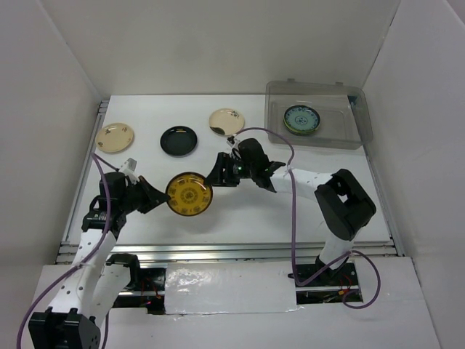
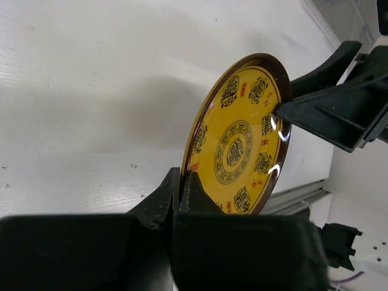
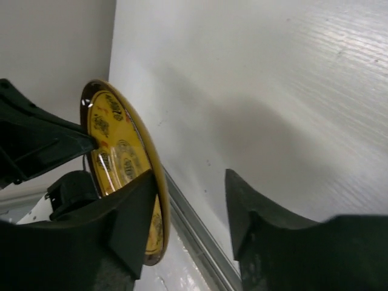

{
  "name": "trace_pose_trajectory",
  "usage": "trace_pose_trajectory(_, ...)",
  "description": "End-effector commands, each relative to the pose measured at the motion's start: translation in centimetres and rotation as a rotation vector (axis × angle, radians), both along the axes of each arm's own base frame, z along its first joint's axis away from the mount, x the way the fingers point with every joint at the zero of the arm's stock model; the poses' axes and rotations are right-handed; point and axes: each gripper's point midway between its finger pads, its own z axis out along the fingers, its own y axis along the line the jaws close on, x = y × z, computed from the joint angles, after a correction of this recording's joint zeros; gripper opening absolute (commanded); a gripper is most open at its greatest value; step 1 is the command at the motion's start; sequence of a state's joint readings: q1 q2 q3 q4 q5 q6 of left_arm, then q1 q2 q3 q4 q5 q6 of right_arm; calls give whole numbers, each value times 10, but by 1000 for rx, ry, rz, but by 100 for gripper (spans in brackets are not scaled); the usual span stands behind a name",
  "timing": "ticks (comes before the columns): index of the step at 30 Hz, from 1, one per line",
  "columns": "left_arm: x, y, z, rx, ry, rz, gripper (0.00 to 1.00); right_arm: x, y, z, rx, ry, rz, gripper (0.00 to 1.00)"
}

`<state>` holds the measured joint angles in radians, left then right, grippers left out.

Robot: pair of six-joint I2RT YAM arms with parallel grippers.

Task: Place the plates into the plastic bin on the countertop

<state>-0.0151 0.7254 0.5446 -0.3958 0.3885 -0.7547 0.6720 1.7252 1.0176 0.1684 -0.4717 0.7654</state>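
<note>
Fingers of the left gripper [image 2: 180,185] are clamped on the lower rim of the mustard plate [image 2: 239,136], holding it tilted up off the countertop [image 1: 261,211]. The right gripper [image 1: 220,171] is spread wide at the plate's opposite rim, one finger on each side. One tip seems to touch the yellow face, though I can't be sure. Farther back a black plate [image 1: 179,140] lies flat between a cream plate [image 1: 115,137] and a second cream plate [image 1: 227,121]. A teal plate [image 1: 301,120] sits inside the plastic bin [image 1: 350,142] at the far right corner.
</note>
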Motion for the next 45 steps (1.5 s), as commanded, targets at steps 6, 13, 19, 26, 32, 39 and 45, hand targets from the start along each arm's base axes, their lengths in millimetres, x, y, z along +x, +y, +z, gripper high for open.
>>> trace_pose_trajectory(6,11,-17,32,-57,-108,-101,0,-7,26,34,165,-34,94,0)
trace_pose_trajectory(13,43,1,64,-7,-125,25,99,26,-27,56,216,3,-21,0)
trace_pose_trajectory(19,41,56,76,135,-87,344,99,140,-183,75,11,-31,-644,0)
trace_pose_trajectory(26,49,54,80,165,-124,299,99,239,-366,67,-173,8,-1171,0)
trace_pose_trajectory(32,77,50,76,201,-86,231,99,298,-434,46,-232,77,-1225,0)
trace_pose_trajectory(39,108,71,51,190,53,289,99,320,-440,47,-226,64,-1193,0)
trace_pose_trajectory(45,135,71,37,153,92,303,99,310,-430,37,-223,73,-1145,8)
